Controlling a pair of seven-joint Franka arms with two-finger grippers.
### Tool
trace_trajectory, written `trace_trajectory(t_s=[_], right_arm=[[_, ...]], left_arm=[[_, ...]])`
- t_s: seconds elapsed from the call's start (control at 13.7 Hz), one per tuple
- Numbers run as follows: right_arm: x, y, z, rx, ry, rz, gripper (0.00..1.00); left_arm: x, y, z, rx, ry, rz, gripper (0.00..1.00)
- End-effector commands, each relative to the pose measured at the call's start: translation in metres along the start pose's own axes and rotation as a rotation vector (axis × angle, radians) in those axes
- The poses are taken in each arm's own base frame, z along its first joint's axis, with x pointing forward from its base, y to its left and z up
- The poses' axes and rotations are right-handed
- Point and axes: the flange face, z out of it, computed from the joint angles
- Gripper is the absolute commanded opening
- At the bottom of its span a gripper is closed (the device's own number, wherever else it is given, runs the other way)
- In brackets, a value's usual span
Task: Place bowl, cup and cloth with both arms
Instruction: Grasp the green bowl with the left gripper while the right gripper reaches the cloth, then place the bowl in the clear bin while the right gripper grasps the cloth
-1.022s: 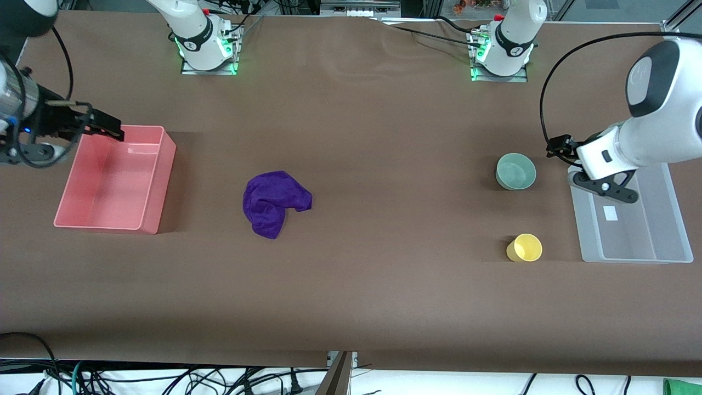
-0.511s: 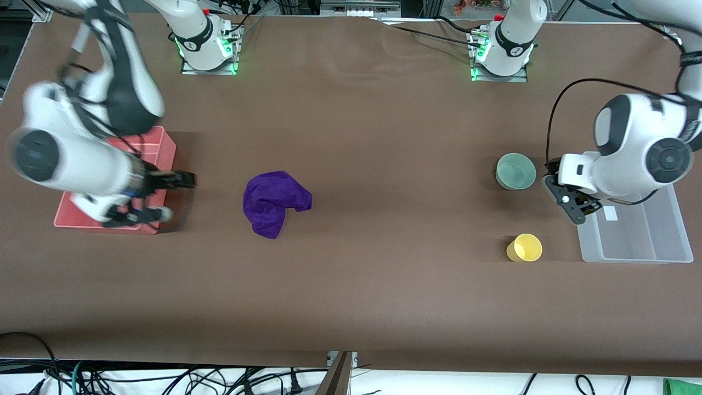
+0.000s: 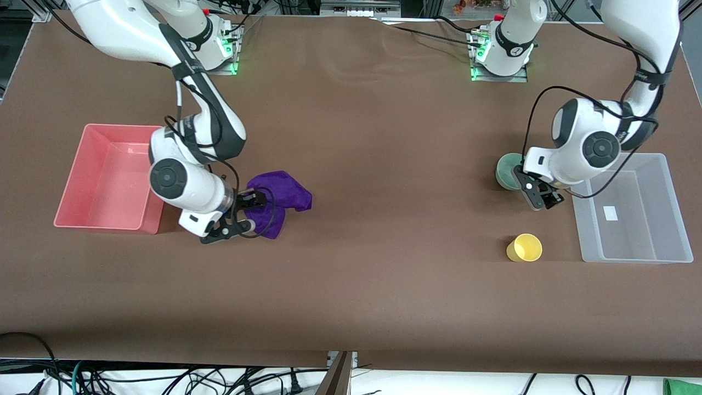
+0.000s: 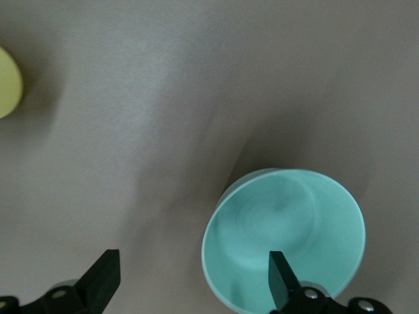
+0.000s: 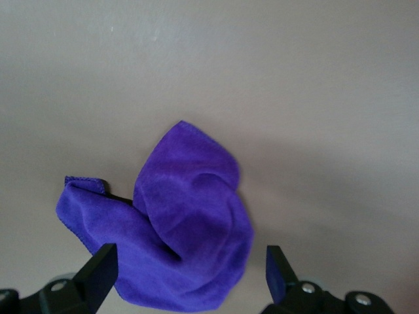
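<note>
Right gripper [image 3: 256, 211] hangs wide open over the purple cloth [image 3: 285, 193], next to the pink bin [image 3: 104, 178]. Left gripper [image 3: 540, 193] is spread open over the green bowl [image 3: 505, 170], with the yellow cup [image 3: 525, 247] sitting closer to the table's front edge.

Brown table [image 3: 384, 137]; tangled cables [image 3: 164, 378] on pale floor along near edge.

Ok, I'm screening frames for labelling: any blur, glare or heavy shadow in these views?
Front view: sharp and evenly lit, green glow at both arm bases, soft shadow beside the pink bin. Left wrist view: the bowl looks smeared inside and casts a diffuse shadow; the left pincer is open. Right wrist view: the cloth is slightly soft; the right pincer is open over it.
</note>
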Motion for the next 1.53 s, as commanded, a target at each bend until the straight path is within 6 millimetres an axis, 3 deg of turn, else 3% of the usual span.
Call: trace_trajectory(t_s=[0.0,0.15,0.22,0.29,0.44,0.66,0.88,1.02,1.17,1.39,1.46], right_arm=[[0.003,-0.015,0.017,0.005,0.021,-0.032,1.0],[0.004,-0.018,0.02,0.006,0.032,-0.044,1.0],[0.003,-0.017,0.023,0.007,0.026,-0.044,1.0],[0.002,-0.017,0.025,0.006,0.014,-0.044,1.0],[0.0,-0.018,0.026,0.007,0.01,-0.05,1.0],[-0.006,-0.018,0.034,0.002,-0.028,-0.052,1.0],[-0.018,-0.02,0.051,-0.001,-0.067,-0.158,1.0],[-0.025,-0.02,0.061,0.001,-0.093,-0.222,1.0],[-0.035,-0.018,0.075,0.005,-0.125,-0.273,1.0],[-0.043,-0.017,0.088,0.008,-0.148,-0.28,1.0],[-0.043,-0.018,0.09,0.002,-0.138,-0.295,0.84]], left_arm=[[0.002,0.001,0.023,0.018,0.006,0.05,0.51],[0.002,0.001,0.026,0.025,-0.006,0.071,0.23],[0.003,0.002,0.031,0.016,-0.009,0.072,0.05],[0.003,0.002,0.031,0.016,-0.009,0.073,0.0],[0.003,-0.001,0.015,0.042,-0.01,0.114,0.0],[-0.014,-0.018,-0.049,0.083,-0.033,0.15,0.0],[-0.045,-0.058,-0.119,-0.014,-0.118,0.081,0.0],[-0.081,-0.093,-0.143,-0.036,-0.12,0.108,0.0],[-0.128,-0.136,-0.144,-0.025,-0.093,0.176,0.0],[-0.192,-0.188,-0.093,-0.069,-0.058,0.195,0.0],[-0.202,-0.194,-0.077,-0.074,-0.05,0.19,0.0]])
